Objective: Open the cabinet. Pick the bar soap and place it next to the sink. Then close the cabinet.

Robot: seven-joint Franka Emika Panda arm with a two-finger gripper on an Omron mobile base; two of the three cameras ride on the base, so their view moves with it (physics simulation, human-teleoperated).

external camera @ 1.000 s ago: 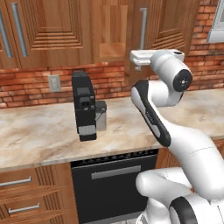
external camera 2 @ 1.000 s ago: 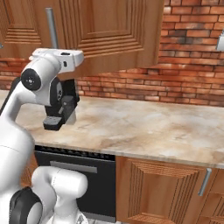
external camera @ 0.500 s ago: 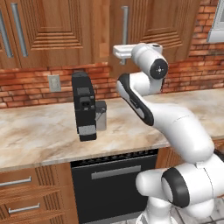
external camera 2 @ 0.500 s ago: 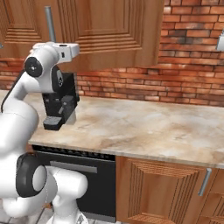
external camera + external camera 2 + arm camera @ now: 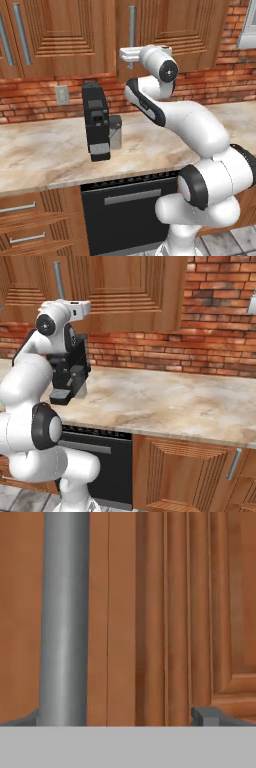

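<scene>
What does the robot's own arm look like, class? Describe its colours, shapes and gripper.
The arm is glossy white, built of rounded tubular segments with dark black bands and round caps at the joints. Its gripper ends in two small dark grey finger tips.

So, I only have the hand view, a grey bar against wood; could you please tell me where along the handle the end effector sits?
Observer: At the lower end of the cabinet handle; the end effector points level at it.
Operator: Thank you. Is that door shut?
Observer: No, it is still ajar.
Operator: And what is beneath the arm?
Observer: A black coffee machine stands on the counter, below and left of the end effector.
</scene>
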